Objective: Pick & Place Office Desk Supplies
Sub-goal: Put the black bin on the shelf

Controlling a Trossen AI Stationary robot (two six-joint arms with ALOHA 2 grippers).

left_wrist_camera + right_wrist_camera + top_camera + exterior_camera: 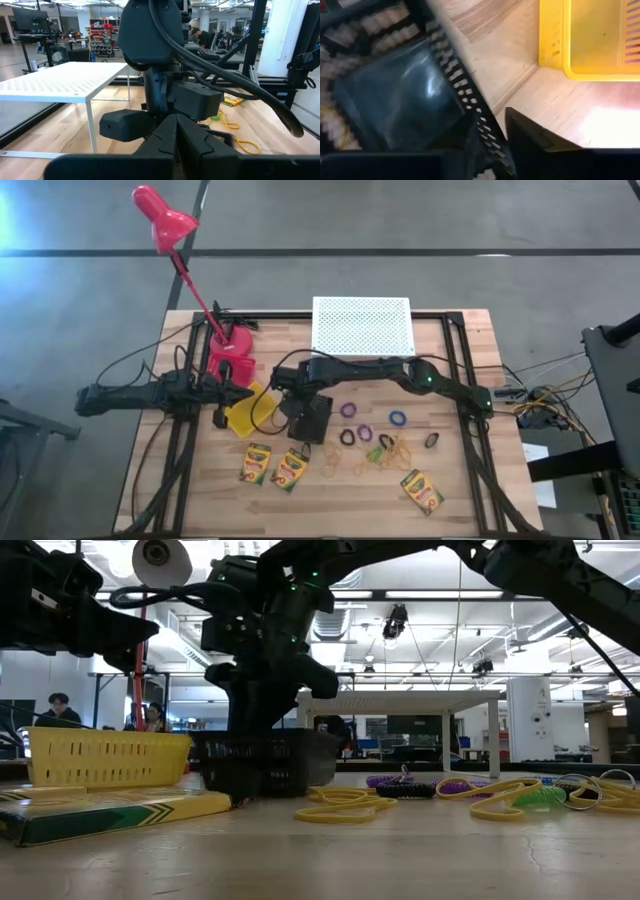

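A black slotted basket stands on the table's middle beside a yellow basket. My right gripper reaches down onto it from the right arm and is shut on its wall. Three yellow-green crayon boxes lie flat near the front edge. Tan rubber bands and small rings lie scattered to the right of the black basket. My left gripper waits shut at the left, pointing level, just behind the yellow basket. My right gripper holds the black basket's slotted side wall, on the side facing the yellow basket. One finger is outside the wall and the other inside the hollow. The fingers come steeply from above. The basket's bottom sits on the table.
A white perforated riser stands at the far edge, and a red desk lamp has its base at the far left. Black frame rails border the working area. Bare wood lies between the crayon boxes.
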